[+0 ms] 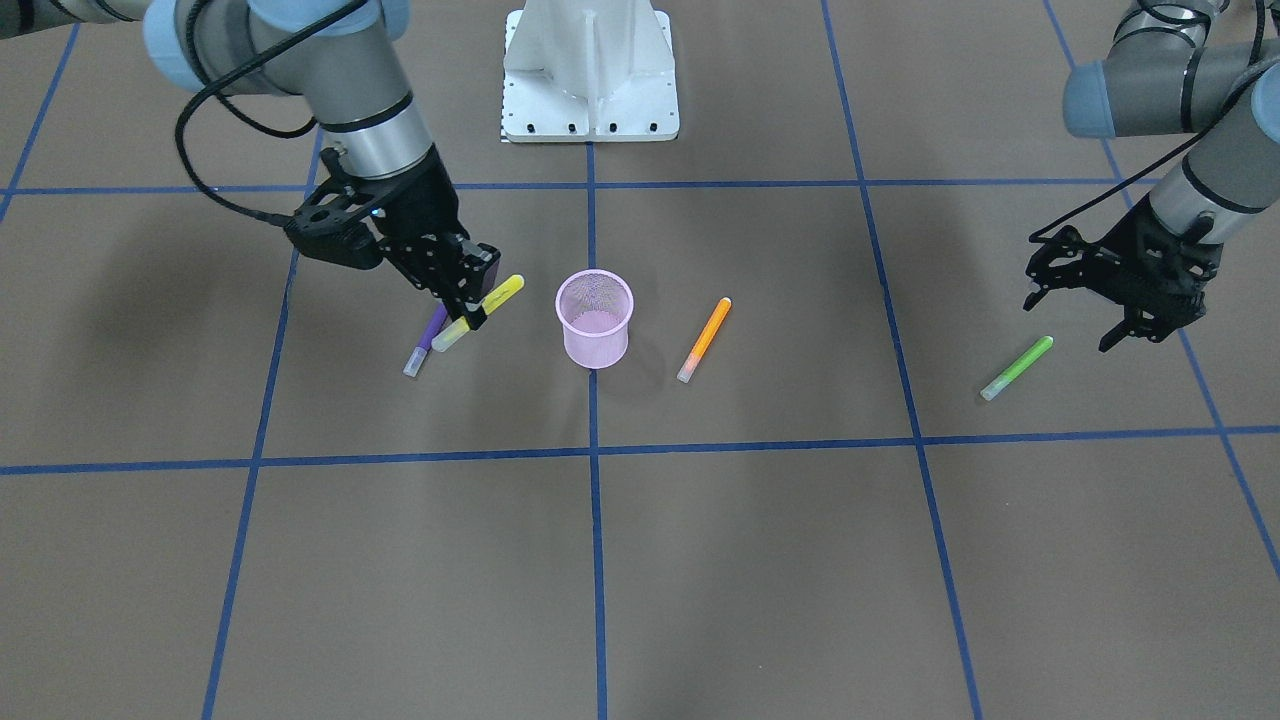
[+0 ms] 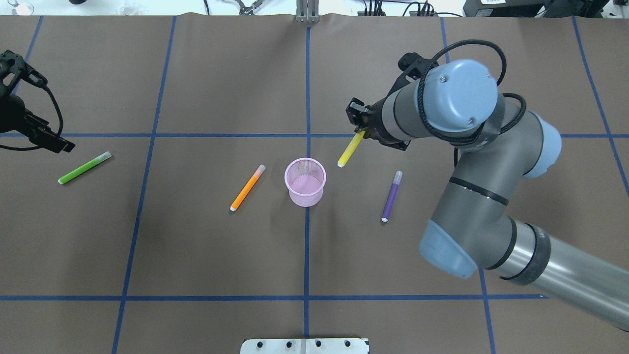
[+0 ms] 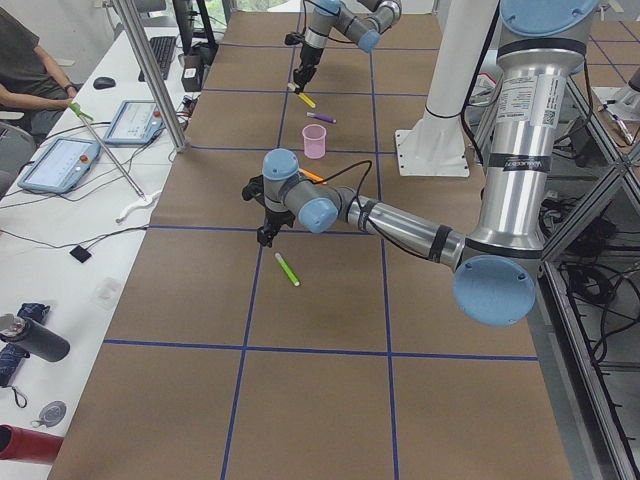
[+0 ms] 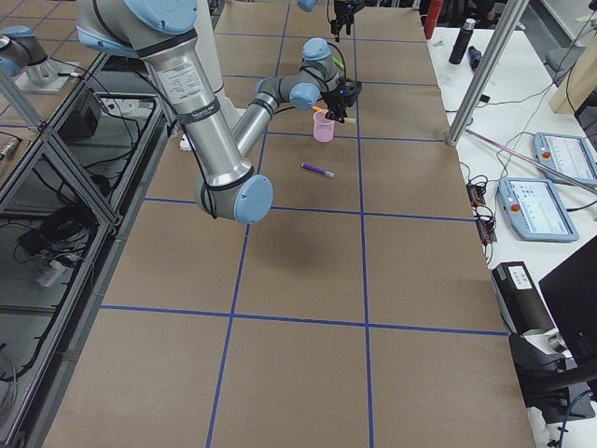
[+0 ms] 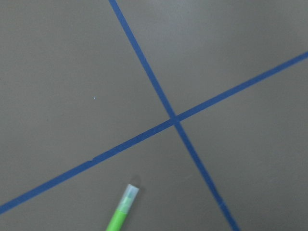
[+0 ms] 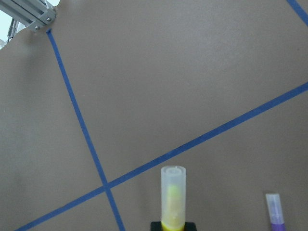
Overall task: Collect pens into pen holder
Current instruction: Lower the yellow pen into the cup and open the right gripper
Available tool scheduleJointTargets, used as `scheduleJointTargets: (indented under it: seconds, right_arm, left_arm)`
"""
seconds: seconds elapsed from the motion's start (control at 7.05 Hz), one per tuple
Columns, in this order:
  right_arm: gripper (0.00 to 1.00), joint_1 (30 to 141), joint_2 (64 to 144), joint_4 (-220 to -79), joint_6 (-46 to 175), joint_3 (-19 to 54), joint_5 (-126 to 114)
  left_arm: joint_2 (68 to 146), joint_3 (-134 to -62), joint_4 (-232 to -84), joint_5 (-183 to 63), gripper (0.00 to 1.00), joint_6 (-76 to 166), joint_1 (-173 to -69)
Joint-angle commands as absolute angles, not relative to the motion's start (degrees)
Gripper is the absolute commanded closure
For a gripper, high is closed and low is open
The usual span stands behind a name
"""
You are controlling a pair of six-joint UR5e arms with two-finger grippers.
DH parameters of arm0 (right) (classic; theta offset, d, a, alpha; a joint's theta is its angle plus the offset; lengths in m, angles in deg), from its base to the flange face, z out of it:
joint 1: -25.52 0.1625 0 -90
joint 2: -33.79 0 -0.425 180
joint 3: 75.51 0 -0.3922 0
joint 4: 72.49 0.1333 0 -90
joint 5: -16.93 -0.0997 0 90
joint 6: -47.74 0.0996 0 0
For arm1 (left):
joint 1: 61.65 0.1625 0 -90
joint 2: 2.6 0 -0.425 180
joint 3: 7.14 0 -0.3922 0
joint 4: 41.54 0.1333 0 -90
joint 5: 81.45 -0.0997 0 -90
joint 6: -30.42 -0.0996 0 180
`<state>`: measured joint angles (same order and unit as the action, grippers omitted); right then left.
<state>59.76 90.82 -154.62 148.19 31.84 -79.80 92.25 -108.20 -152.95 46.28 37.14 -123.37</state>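
the yellow pen [image 1: 505, 290] is clamped aslant by the right gripper [image 1: 470, 310] just beside the upright pen holder [image 1: 594, 335], while 3 are left flat on the table [image 1: 760, 560]: purple pen [image 1: 428, 338] and orange pen [image 1: 705, 339] flanking the holder, green pen [image 1: 1017, 368] near the left gripper [image 1: 1072, 320], which is spread apart.
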Motion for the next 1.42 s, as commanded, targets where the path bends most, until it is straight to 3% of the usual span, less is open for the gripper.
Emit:
scheduleJointTargets:
  seconds: [0.0, 1.14, 1.28]
  right_arm:
    - [1.0, 54.2, 87.5, -160.0, 151.8, 31.6, -69.7]
    - [1.0, 44.2, 84.1, -164.2, 155.8, 26.0, -46.8]
    - [0.76, 44.2, 83.6, -164.2, 155.8, 25.0, -46.8]
  left_arm:
    - [92.2, -107.4, -152.9, 46.2, 0.06, 35.8, -123.4]
    - [92.2, -106.6, -153.0, 46.2, 0.02, 35.9, -123.4]
    - [92.3, -106.5, -152.9, 46.2, 0.02, 36.1, -123.4]
